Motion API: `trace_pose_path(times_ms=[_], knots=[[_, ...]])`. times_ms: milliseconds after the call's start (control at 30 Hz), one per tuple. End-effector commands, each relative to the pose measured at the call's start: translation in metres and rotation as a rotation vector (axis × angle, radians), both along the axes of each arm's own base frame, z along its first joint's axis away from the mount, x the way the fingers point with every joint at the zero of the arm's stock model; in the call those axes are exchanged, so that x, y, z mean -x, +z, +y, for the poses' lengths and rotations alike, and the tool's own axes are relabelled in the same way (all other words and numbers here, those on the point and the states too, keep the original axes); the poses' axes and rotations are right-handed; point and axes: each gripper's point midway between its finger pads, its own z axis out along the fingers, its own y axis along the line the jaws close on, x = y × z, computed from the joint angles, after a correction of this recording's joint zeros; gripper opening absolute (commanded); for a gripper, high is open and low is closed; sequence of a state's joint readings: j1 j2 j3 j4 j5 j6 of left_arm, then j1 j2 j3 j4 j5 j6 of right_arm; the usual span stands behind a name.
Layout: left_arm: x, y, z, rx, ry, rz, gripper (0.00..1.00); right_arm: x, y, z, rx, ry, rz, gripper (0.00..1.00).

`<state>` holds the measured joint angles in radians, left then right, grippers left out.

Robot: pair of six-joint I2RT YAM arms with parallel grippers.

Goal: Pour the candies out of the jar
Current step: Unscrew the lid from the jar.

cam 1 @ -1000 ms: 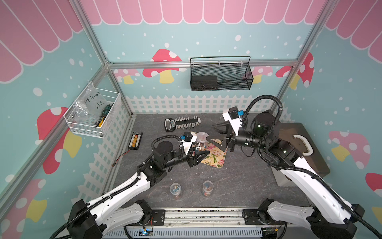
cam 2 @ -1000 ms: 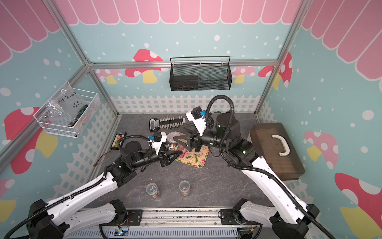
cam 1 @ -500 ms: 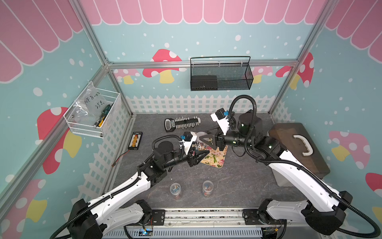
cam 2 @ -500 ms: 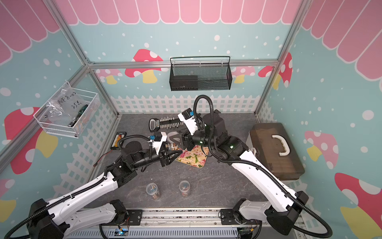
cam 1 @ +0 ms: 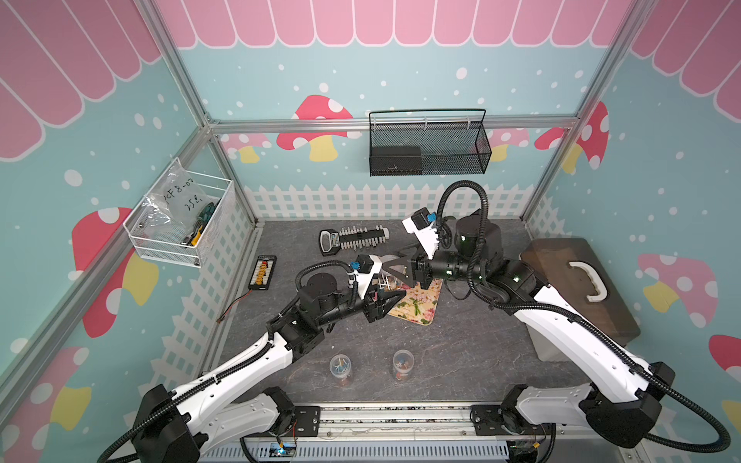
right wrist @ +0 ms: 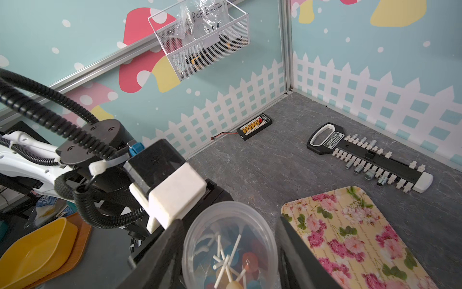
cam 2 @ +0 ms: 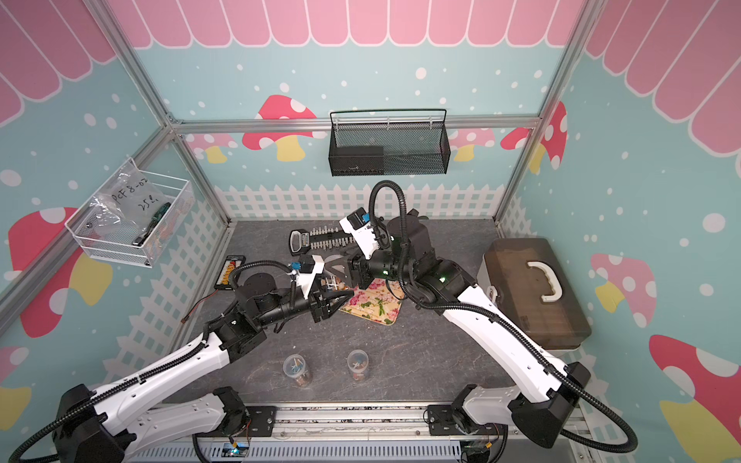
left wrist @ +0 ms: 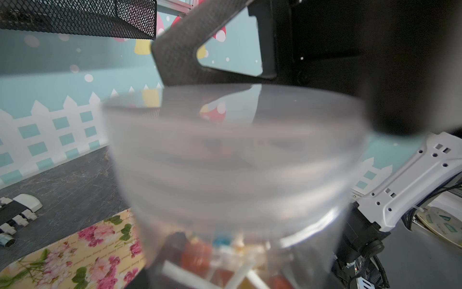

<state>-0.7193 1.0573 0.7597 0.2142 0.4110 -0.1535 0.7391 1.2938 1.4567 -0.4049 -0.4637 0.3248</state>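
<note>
While my left gripper (cam 1: 392,296) pinches the lollipop jar (right wrist: 230,252) beside the floral tray (right wrist: 350,237), my right gripper (right wrist: 230,225) flanks its lid (left wrist: 232,150). Clamped? I cannot tell.

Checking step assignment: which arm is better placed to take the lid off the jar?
Right. The right end effector straddles the lid; the left end effector is shut on the jar.

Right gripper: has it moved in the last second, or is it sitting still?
Yes. The right gripper has swung away from the brown case toward the jar; its fingers now flank the jar.
</note>
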Motion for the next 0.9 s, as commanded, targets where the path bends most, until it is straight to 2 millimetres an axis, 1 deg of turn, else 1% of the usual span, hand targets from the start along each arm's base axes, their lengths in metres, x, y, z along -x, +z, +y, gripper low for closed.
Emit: trace_pose_path(times_ms=[0, 167, 300, 433, 533, 600, 633, 700, 733, 767, 800, 867], knots=[[0.002, 0.01, 0.0, 0.028, -0.006, -0.032, 0.36, 0.018, -0.006, 0.008, 0.014, 0.096, 0.021, 0.59], [0.002, 0.009, 0.0, 0.028, -0.008, -0.029, 0.36, 0.018, -0.008, 0.007, 0.027, 0.089, 0.018, 0.58], [0.003, 0.011, 0.0, 0.034, -0.012, -0.028, 0.36, 0.014, -0.009, 0.01, 0.031, 0.088, 0.02, 0.51], [0.005, 0.012, 0.002, 0.033, -0.011, -0.031, 0.36, 0.013, -0.01, 0.014, 0.035, 0.107, 0.015, 0.39], [0.007, 0.012, 0.003, 0.031, -0.014, -0.027, 0.36, 0.015, -0.007, 0.015, 0.038, 0.133, -0.016, 0.34], [0.01, 0.013, 0.002, 0.036, -0.03, -0.016, 0.36, 0.016, -0.003, 0.013, 0.044, 0.16, -0.055, 0.32], [0.012, 0.013, 0.002, 0.037, -0.04, -0.008, 0.36, 0.019, 0.001, 0.011, 0.039, 0.191, -0.088, 0.32], [0.018, 0.015, 0.001, 0.045, -0.067, 0.003, 0.36, 0.033, 0.011, 0.007, 0.012, 0.298, -0.172, 0.32], [0.02, 0.017, 0.001, 0.05, -0.08, 0.007, 0.36, 0.042, 0.015, 0.005, 0.002, 0.357, -0.227, 0.32], [0.024, 0.018, 0.0, 0.053, -0.099, 0.01, 0.36, 0.057, 0.018, 0.002, -0.025, 0.459, -0.282, 0.34], [0.026, 0.019, -0.001, 0.051, -0.114, 0.014, 0.36, 0.063, 0.021, -0.001, -0.043, 0.505, -0.317, 0.35], [0.031, 0.02, -0.002, 0.039, -0.142, 0.029, 0.36, 0.063, 0.025, -0.005, -0.068, 0.545, -0.332, 0.35]])
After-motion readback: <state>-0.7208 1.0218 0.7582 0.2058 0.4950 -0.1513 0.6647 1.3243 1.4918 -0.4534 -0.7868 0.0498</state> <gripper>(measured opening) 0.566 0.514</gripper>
